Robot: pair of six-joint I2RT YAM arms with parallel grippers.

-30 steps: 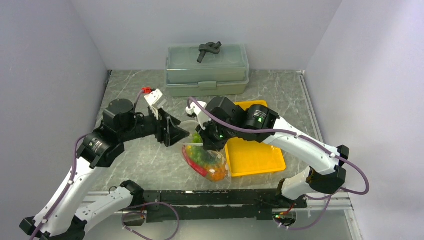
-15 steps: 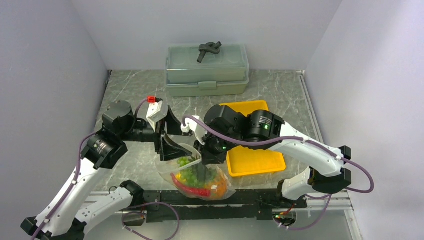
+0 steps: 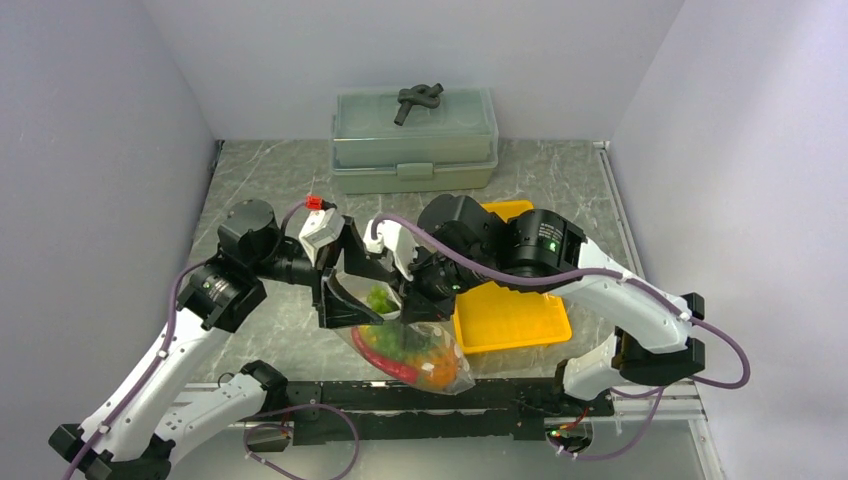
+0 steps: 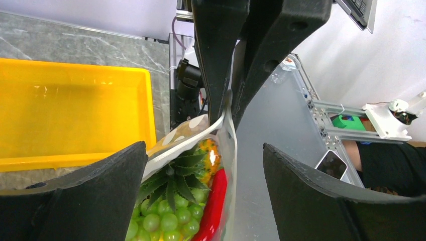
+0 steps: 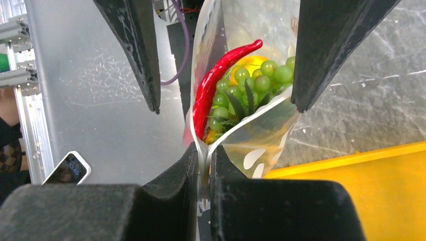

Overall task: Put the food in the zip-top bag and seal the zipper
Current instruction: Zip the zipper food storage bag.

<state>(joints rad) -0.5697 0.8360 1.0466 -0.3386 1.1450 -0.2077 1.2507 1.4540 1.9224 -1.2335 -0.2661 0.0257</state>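
The right pincer (image 5: pixel 203 153) pinches the whitish zipper strip (image 4: pixel 186 143) of the clear crinkly plastic bag (image 3: pixel 425 355), packed with red chili (image 5: pixel 216 85) and green grapes (image 5: pixel 253 75), beside the yellow rectangular tray (image 3: pixel 510 320). The left pincer (image 4: pixel 203 148) is spread wide astride its mouth.

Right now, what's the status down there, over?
Status: right gripper shut on zip-top bag mouth; left gripper open, straddling it. Bag hangs, chili and grapes inside, mouth gaping. Beside it yellow tray, nothing blocking.
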